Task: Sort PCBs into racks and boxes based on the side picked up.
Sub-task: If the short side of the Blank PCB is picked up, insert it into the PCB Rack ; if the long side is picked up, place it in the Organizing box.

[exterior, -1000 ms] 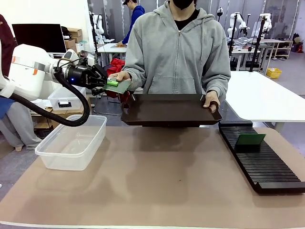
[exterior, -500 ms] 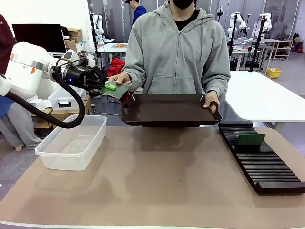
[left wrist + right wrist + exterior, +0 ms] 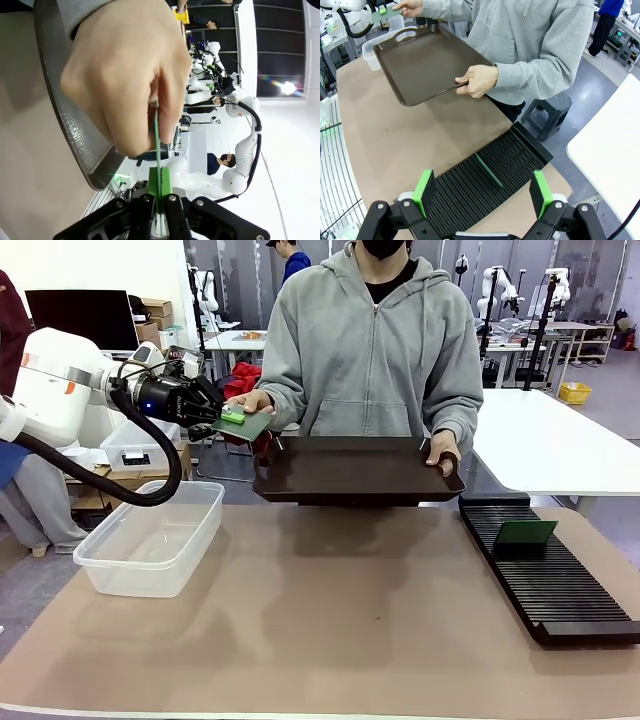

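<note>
Front view: left hand clenching thin dark-green rectangular PCB, also gripped by person's hand; right hand spreading released above long black slotted rack.

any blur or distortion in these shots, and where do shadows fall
Left wrist view: the person's hand on the PCB looms large and soft-focused, background arms bent by the wide lens. Front view: sharp, with a soft shadow on the table under the tray. Right wrist view: crisp, the rack slightly bowed.

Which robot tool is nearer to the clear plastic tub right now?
Left. The left tool, shut on a green board, is held well higher than the tub, by the person's hand; the right tool hovers open over the black rack.
</note>
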`<state>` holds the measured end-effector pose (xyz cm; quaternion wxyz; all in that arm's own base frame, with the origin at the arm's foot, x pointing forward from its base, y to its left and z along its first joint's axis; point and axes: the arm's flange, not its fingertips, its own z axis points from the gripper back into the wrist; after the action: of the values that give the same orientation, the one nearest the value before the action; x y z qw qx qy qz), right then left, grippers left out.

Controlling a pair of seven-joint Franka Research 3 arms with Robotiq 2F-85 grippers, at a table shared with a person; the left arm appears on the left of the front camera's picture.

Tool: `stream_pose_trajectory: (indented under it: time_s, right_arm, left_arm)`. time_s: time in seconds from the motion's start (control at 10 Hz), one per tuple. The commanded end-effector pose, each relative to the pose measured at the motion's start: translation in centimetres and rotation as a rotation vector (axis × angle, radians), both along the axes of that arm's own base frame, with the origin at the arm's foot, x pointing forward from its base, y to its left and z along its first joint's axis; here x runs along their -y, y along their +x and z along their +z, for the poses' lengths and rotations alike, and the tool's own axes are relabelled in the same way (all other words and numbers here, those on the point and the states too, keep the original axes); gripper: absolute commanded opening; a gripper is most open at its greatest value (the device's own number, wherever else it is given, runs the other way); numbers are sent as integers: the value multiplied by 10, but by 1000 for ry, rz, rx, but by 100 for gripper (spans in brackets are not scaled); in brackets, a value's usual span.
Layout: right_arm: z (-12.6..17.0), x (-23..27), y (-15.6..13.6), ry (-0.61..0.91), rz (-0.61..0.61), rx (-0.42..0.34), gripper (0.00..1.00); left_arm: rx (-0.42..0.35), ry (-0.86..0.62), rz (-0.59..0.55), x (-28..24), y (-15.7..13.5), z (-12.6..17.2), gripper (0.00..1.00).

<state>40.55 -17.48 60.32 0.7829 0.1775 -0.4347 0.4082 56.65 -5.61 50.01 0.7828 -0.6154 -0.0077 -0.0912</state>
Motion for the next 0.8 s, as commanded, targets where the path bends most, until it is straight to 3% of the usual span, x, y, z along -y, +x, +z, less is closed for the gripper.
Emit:
stream_pose_trajectory:
  time_s: [0.0,0.7]
  right_arm:
    - [0,-1,1,0,-4,-2,100]
    - [0,-1,1,0,-4,-2,100]
  left_arm:
    - [10,-15,18,0,1,-1,0]
    - [10,-15,18,0,1,-1,0]
